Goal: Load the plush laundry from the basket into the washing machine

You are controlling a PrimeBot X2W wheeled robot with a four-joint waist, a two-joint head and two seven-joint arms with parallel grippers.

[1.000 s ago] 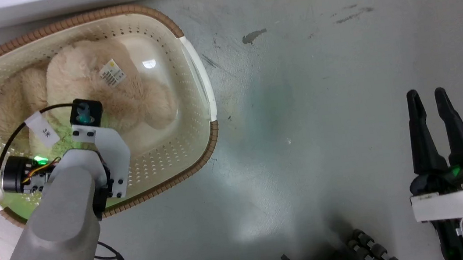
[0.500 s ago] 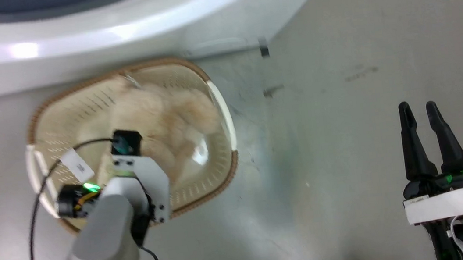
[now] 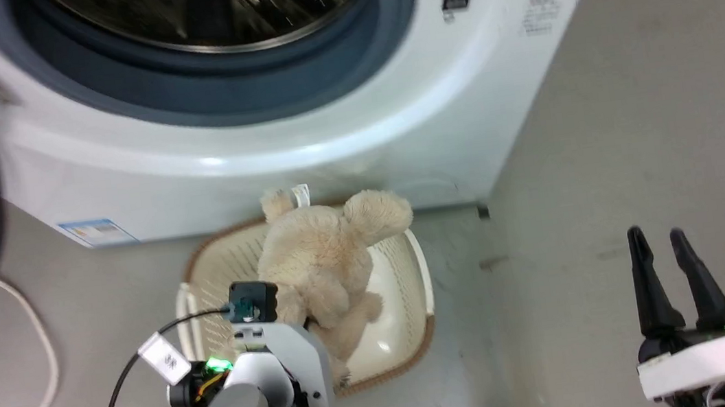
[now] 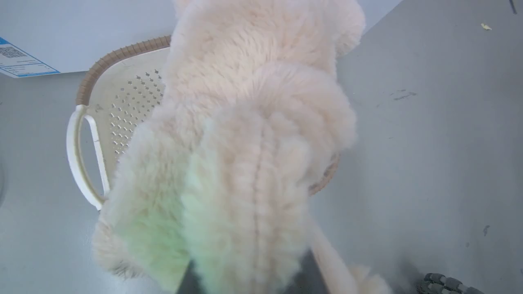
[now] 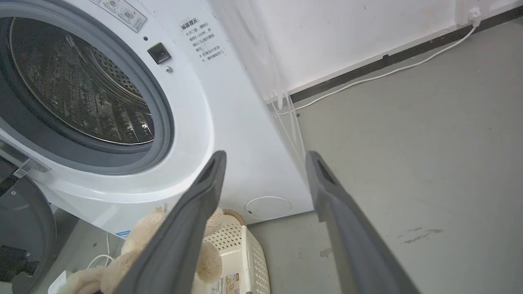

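One plush (image 3: 321,264) is clamped in the left end effector (image 4: 245,271), just ahead of it, over the basket (image 3: 416,356). Right end effector (image 3: 653,235): open, empty. Step: transfer. Next move: raise and extend into the washer (image 3: 327,139) opening above.

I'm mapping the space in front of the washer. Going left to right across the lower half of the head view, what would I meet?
White cable → plush laundry → right claw.
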